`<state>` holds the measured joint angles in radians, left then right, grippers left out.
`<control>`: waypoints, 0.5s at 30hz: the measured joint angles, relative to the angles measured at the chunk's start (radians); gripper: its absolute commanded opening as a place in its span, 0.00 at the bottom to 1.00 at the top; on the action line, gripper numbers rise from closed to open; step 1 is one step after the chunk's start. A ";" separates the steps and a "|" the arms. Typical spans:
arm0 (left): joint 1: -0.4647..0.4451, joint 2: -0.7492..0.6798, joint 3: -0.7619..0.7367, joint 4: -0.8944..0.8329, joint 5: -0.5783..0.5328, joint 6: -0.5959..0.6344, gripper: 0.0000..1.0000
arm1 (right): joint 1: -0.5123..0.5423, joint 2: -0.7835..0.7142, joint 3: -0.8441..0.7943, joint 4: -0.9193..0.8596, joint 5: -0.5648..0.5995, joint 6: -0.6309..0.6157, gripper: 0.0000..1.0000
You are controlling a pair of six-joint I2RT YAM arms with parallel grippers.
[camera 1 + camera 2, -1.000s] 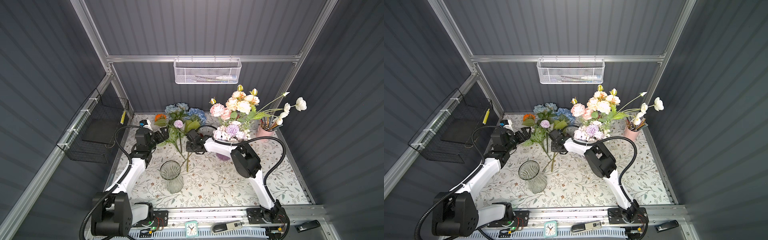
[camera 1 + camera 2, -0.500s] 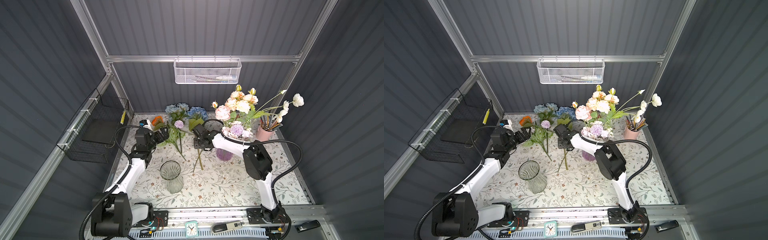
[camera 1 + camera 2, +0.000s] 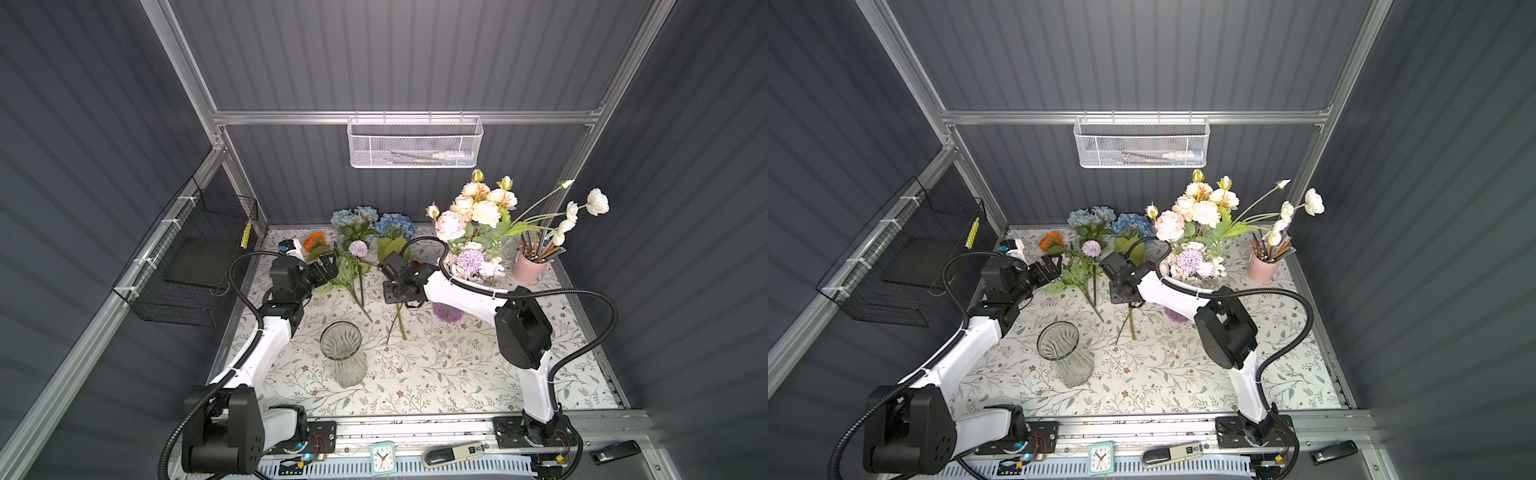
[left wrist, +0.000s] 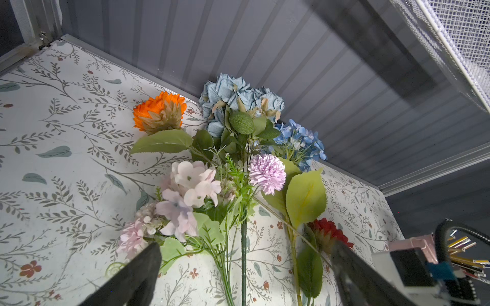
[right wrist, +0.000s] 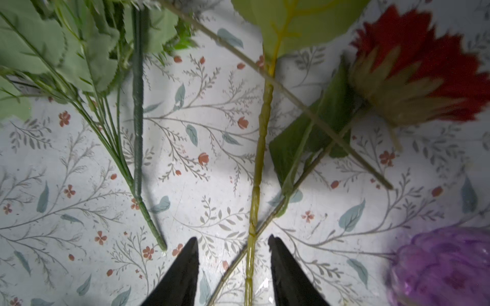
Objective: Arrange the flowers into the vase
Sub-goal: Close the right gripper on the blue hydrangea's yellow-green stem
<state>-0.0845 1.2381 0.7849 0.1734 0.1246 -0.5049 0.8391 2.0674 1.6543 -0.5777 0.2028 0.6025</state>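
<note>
The desk [image 3: 457, 374] has a cloth with leaves printed on it. A black basket [image 3: 183, 266] hangs at the left side, with a dark flat thing inside. A white basket [image 3: 413, 143] hangs up at the back. It holds a few thin things, too small to tell.

The purple vase [image 3: 446, 312] stands at the back right, partly behind the right arm. It is full, with a big bunch [image 3: 478, 212] of peach, pink, white and lilac blooms. The glass vase [image 3: 343, 353] stands near the front middle and is empty. The pink cup [image 3: 525, 270] beside the bunch holds pencils.

The flowers [image 3: 355, 257] lie flat at the back of the desk, heads to the back, apart from the glass vase.

Both top views show the glass vase, but the wrist views do not. The left wrist view shows a pale pink bunch [image 4: 191, 190] that is hard to see from the top. The red flower [image 5: 424, 66] is big in the right wrist view, but from the top the right arm hides most of it.

The left claw [image 3: 330, 264] is spread wide and holds nothing. It is high over the desk. The right claw [image 5: 233, 265] is partly spread, low over the desk. Two stems [image 5: 250, 238] run between its fingers [image 5: 185, 273], with a gap on each side, so they are not pinched.
</note>
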 measured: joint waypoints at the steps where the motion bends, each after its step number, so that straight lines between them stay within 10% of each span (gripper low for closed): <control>1: 0.000 0.000 0.000 0.000 0.000 0.000 1.00 | 0.002 0.001 -0.010 -0.004 0.001 0.005 0.47; 15: 0.000 -0.007 0.000 0.000 0.000 0.000 1.00 | -0.019 0.140 0.045 0.001 -0.003 0.017 0.38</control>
<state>-0.0841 1.2308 0.7849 0.1734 0.1246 -0.5049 0.8196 2.2070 1.6989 -0.5766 0.1997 0.6197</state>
